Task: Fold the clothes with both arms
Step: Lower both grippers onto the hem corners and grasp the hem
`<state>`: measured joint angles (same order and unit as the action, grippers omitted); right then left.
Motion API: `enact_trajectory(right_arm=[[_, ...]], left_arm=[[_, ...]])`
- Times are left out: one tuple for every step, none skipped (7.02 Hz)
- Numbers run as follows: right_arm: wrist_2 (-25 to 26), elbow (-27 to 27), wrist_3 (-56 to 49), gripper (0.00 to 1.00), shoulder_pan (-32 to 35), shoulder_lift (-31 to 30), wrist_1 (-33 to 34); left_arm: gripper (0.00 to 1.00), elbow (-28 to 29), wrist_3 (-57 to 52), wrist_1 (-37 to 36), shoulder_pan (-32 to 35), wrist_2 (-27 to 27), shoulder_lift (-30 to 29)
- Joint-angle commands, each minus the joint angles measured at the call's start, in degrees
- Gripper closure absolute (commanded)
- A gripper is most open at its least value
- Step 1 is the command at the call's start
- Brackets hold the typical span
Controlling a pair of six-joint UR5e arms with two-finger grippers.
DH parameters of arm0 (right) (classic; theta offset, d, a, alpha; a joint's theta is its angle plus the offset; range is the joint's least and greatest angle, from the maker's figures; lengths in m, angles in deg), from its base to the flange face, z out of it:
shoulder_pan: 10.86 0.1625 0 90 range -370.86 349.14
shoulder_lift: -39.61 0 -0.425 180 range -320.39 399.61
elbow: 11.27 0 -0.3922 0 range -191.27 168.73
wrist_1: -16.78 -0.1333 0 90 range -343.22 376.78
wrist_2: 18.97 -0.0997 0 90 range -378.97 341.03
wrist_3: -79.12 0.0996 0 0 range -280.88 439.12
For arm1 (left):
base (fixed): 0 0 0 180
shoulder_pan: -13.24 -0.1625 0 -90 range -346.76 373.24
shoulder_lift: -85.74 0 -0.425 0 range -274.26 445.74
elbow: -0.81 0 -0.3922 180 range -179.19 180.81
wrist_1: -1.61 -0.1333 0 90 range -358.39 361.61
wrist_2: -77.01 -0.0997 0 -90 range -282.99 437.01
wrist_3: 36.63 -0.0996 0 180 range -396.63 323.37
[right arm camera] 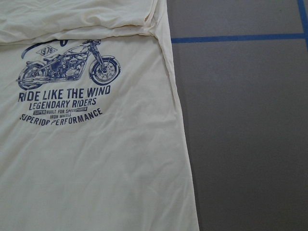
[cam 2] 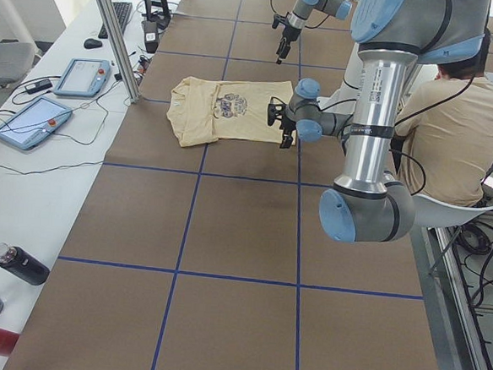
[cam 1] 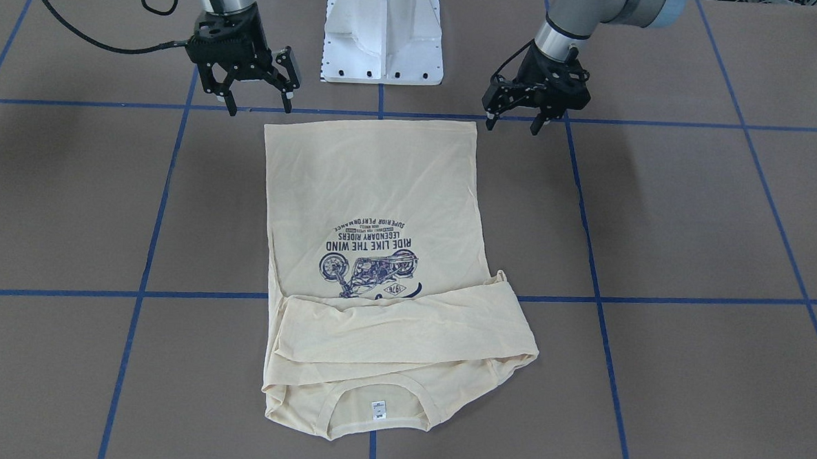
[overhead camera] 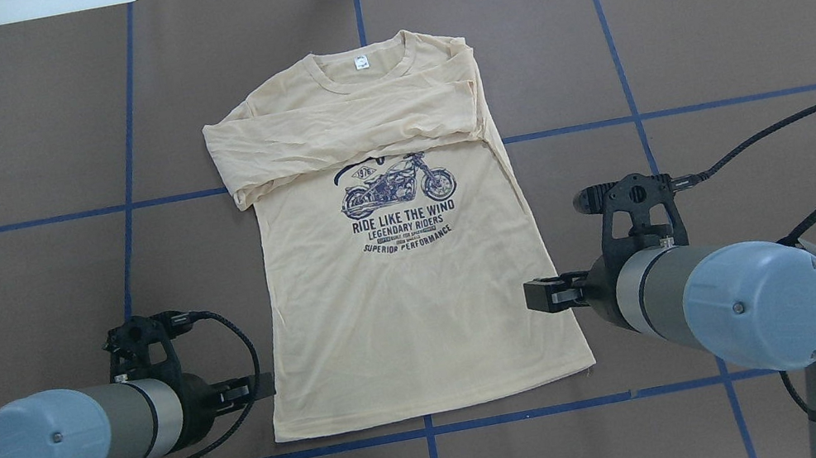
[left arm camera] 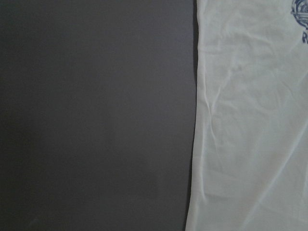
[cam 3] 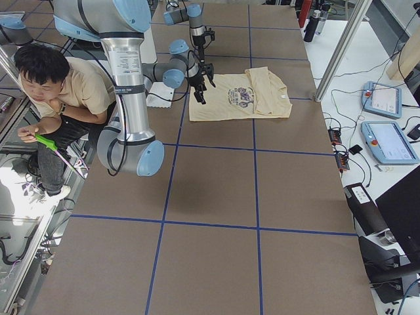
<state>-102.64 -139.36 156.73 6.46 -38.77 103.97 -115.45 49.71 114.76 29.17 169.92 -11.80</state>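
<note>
i see the shirt (overhead camera: 416,320) as thin, soft cream-yellow knit, lying flat and front up on the desk (overhead camera: 716,23), a matte brown sheet crossed by blue tape lines (overhead camera: 689,108). the cloth shows fine creases along its body. it has a ribbed round collar (overhead camera: 350,88) with a small white label (overhead camera: 363,62) inside. both long sleeves (overhead camera: 348,126) are folded across the chest in a rumpled band that covers the top of the navy motorcycle print (overhead camera: 397,201). the body below the band makes a long, slightly flared rectangle.

the left claw (cam 1: 512,127) hangs just outside the hem corner on its side, spread apart and holding nothing. the right claw (cam 1: 260,110) hangs just outside the other hem corner, likewise spread and empty. neither touches the cloth as far as i can see. the left wrist view shows the shirt's side edge next to bare desk. the right wrist view shows the print and the opposite edge.

the shirt's long axis runs straight away from the robot, with the hem nearest it and the collar at the far end. the print reads upright from the robot's side.
</note>
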Motion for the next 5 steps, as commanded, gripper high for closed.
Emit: enact_trajectory(right_arm=[[0.0,0.0,0.0,0.00,0.0,0.1,0.0],[0.0,0.0,0.0,0.00,0.0,0.1,0.0],[0.0,0.0,0.0,0.00,0.0,0.1,0.0],[0.0,0.0,0.0,0.00,0.0,0.1,0.0],[0.0,0.0,0.0,0.00,0.0,0.0,0.0]], left_arm=[[0.31,3.1,1.0,0.0,-2.3,-0.1,-2.6],[0.34,3.3,1.0,0.0,-2.8,-0.1,-2.6],[0.36,3.3,1.0,0.0,-3.2,-0.1,-2.6],[0.38,3.2,1.2,0.0,-3.8,-0.1,-2.6],[0.41,3.2,1.5,0.0,-4.4,-0.1,-2.7]])
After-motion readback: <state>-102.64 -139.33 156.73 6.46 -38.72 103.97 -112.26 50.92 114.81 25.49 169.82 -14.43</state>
